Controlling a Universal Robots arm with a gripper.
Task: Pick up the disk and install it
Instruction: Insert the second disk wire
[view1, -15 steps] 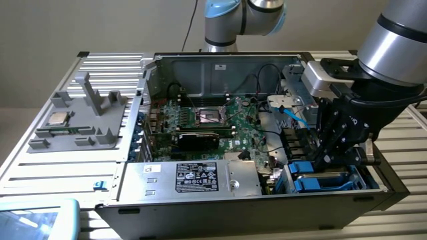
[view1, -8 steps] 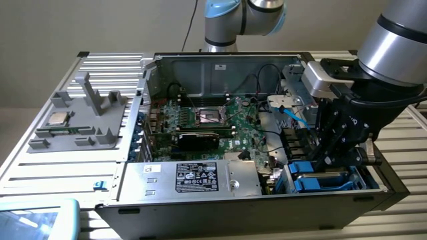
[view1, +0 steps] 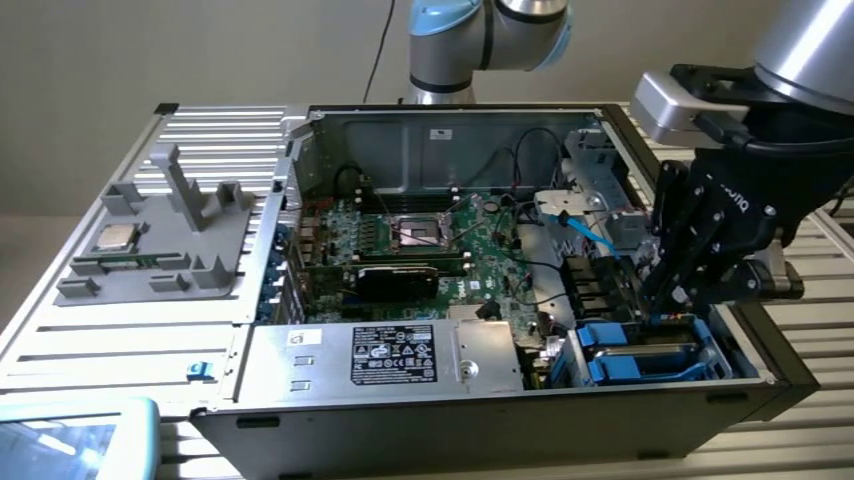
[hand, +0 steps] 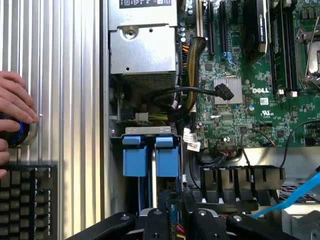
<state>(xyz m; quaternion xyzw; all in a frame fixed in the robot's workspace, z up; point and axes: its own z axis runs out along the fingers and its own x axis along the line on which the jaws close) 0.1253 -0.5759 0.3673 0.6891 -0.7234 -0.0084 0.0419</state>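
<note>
The disk (view1: 638, 352) sits in the drive bay at the front corner of the open computer case, on the exterior view's right. Its bright blue bracket stands out, and in the wrist view two blue tabs of the disk (hand: 150, 155) stand side by side with a thin silver edge between them. My black gripper (view1: 663, 303) hangs directly over the bay, its tip down at the disk's blue bracket. In the wrist view the gripper (hand: 172, 222) shows as black linkages close above the disk. Whether it touches the disk I cannot tell.
A silver power supply box (view1: 387, 355) with a black label lies beside the bay. Behind it is the green motherboard (view1: 427, 240), with a blue cable (view1: 587, 235) nearby. A CPU chip (view1: 114, 238) rests on a grey fixture at the left. A hand (hand: 15, 107) rests on a blue-lit knob above a keyboard (hand: 27, 200).
</note>
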